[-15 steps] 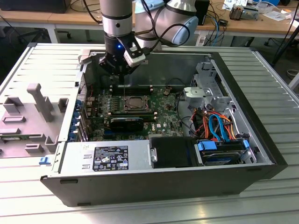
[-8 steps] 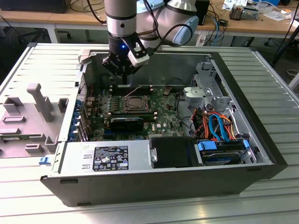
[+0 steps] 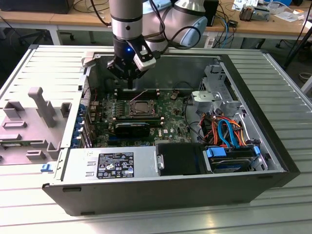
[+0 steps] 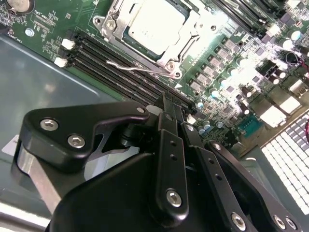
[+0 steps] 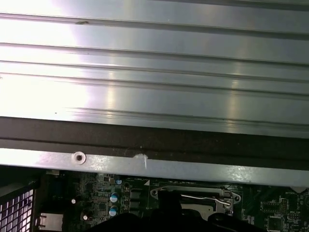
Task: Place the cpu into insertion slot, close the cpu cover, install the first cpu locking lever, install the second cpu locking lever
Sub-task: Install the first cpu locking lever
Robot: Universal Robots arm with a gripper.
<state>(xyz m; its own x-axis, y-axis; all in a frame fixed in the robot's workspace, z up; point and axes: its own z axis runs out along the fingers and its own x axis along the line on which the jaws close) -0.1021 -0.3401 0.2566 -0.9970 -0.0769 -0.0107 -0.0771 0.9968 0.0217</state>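
Black tool (image 4: 170,104), fingers pressed together, empty; thin silver wire locking lever (image 4: 137,67) lies at its 11 o'clock, beside square silver-grey cpu (image 4: 154,25).

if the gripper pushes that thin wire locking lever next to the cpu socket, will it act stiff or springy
Probably springy: the locking lever is a thin bent metal wire, so it should flex before moving. Its smooth, shiny surface could slip off the gripper. Likely very light, but it looks fixed beside the cpu cover, so it should pivot, not lift free.
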